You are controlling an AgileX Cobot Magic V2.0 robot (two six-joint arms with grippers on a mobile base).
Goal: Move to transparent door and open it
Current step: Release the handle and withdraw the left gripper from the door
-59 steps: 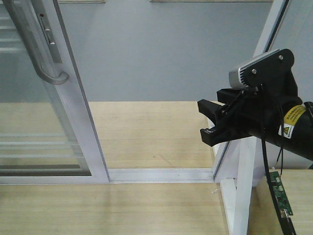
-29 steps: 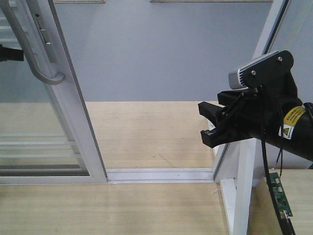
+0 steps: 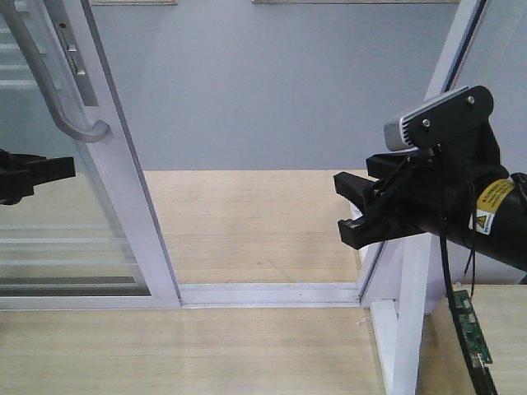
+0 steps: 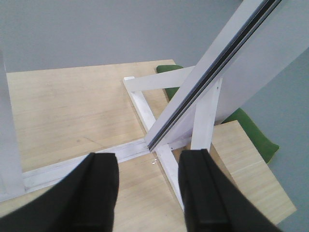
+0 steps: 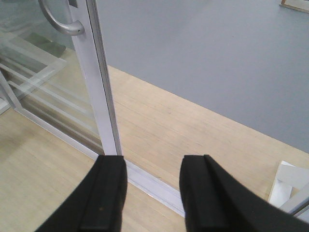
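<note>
From the front view, you have the tall transparent sliding door in its white metal frame (image 3: 123,181) standing at 9 o'clock, its curved grey J-shaped pull handle (image 3: 58,90) up at 10 o'clock, and a wide gap between that stile and the white outer frame post (image 3: 403,321) at 4 o'clock. The left gripper (image 3: 49,171) pokes in from the left edge just below the handle hook, prongs spread and empty; the right gripper (image 3: 354,206) hangs at 3 o'clock, jaws parted, gripping nothing. A yellow warning label (image 3: 492,200) sits on that arm, too small to read. To finish well, hook the handle squarely and pull along the floor track (image 3: 272,294), never across it. In the left wrist view, both black fingers (image 4: 99,193) are apart over the track corner. In the right wrist view, the released fingers (image 5: 108,193) frame the floor track.
</note>
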